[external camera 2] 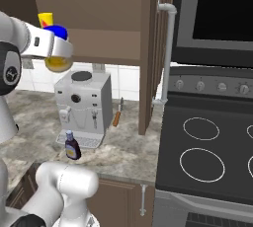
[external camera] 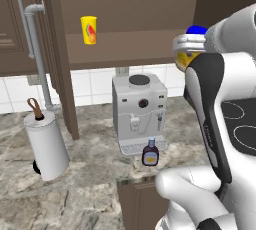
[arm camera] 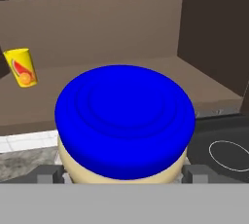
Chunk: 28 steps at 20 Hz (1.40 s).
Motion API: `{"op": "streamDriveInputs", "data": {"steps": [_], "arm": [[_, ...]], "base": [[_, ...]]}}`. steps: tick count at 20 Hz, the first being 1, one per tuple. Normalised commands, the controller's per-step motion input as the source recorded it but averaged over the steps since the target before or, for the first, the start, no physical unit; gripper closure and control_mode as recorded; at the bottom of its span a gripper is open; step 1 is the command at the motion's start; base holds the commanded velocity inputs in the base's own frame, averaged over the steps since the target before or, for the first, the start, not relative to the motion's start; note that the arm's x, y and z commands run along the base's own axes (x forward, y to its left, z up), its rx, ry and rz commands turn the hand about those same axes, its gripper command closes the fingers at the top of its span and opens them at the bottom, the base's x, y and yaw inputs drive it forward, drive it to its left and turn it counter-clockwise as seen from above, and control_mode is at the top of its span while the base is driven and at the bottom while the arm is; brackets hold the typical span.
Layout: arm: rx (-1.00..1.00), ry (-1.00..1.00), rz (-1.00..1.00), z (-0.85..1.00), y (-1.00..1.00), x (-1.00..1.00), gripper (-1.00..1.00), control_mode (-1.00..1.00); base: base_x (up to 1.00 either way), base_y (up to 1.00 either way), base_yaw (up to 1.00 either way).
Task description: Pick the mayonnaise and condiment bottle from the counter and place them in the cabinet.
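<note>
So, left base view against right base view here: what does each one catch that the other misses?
Left base view alone: a paper towel roll standing on the counter and a grey pipe at the cabinet's left. Right base view alone: the stove's control knobs, and a knife leaning by the coffee machine. Both share that machine, the condiment bottle in front of it, the yellow cup on the cabinet shelf, and the raised mayonnaise.
</note>
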Motion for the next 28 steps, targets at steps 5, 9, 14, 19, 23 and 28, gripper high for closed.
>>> {"op": "streamDriveInputs", "data": {"steps": [5, 9, 14, 19, 23, 28], "arm": [[0.00, 0.00, 0.00, 0.00, 0.00, 0.40, 1.00, -1.00], [0.00, 0.00, 0.00, 0.00, 0.00, 0.37, 1.00, -1.00], [0.00, 0.00, 0.00, -0.03, 0.00, 0.37, 1.00, -1.00], [0.00, 0.00, 0.00, -0.12, 0.00, 0.37, 1.00, -1.00], [0.00, 0.00, 0.00, -0.21, 0.00, 0.29, 1.00, -1.00], [0.00, 0.00, 0.00, -0.09, 0.00, 0.26, 1.00, -1.00]], "base": [[0.00, 0.00, 0.00], [0.00, 0.00, 0.00], [0.00, 0.00, 0.00], [0.00, 0.00, 0.00], [0.00, 0.00, 0.00], [0.00, 0.00, 0.00]]}}
